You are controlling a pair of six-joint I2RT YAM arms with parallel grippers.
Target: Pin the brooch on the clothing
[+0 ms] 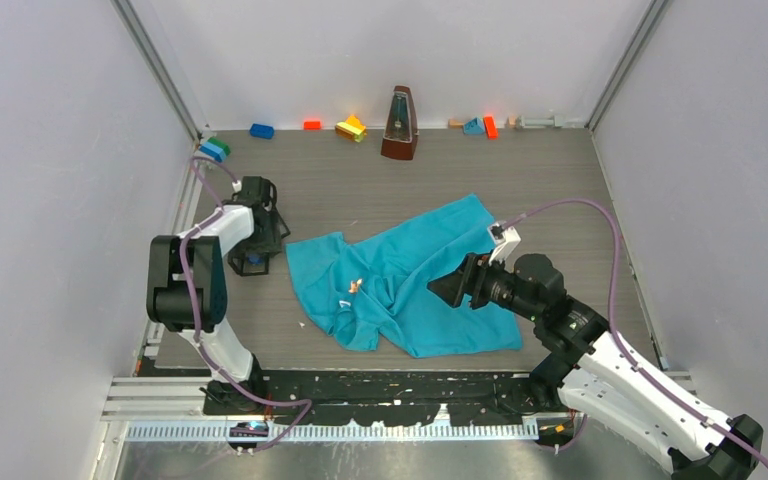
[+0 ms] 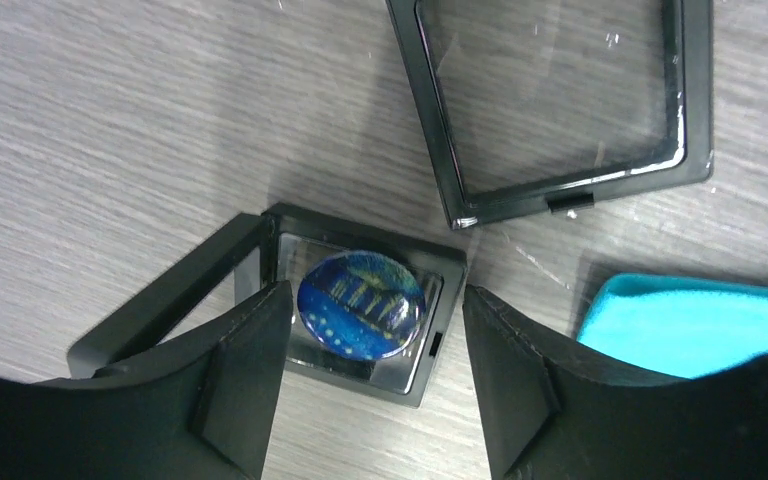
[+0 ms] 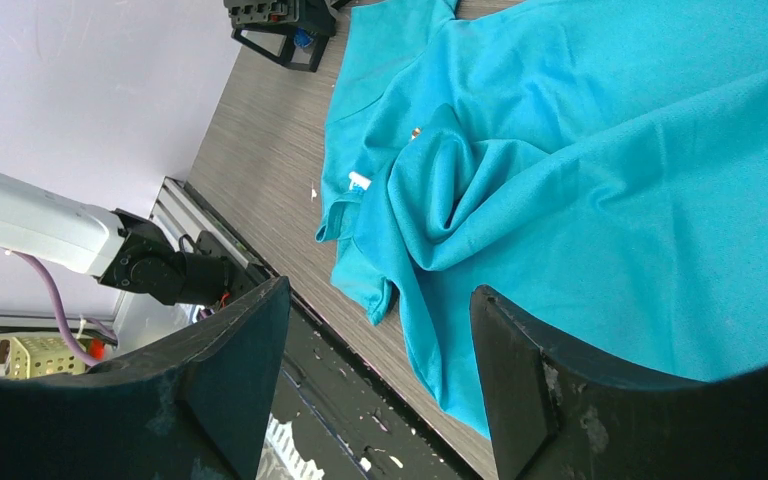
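The brooch [image 2: 362, 302], a round blue disc with yellow marks, lies in an open black display box [image 2: 430, 350]. My left gripper [image 2: 375, 390] hangs open just over that box, one finger on each side of the brooch and not touching it. In the top view the left gripper [image 1: 255, 250] is at the table's left, beside the clothing [image 1: 400, 275], a crumpled teal T-shirt. A corner of the clothing [image 2: 680, 325] shows beside my right finger. My right gripper [image 1: 450, 287] hovers open over the clothing [image 3: 610, 150], nothing between its fingers [image 3: 240, 380].
A separate, larger black frame [image 2: 560, 100] lies just beyond the box. A small orange item [image 1: 356, 286] and a white label [image 1: 346, 302] sit on the shirt. A metronome [image 1: 399, 125] and several toy blocks [image 1: 351, 128] line the back wall. Walls close in on both sides.
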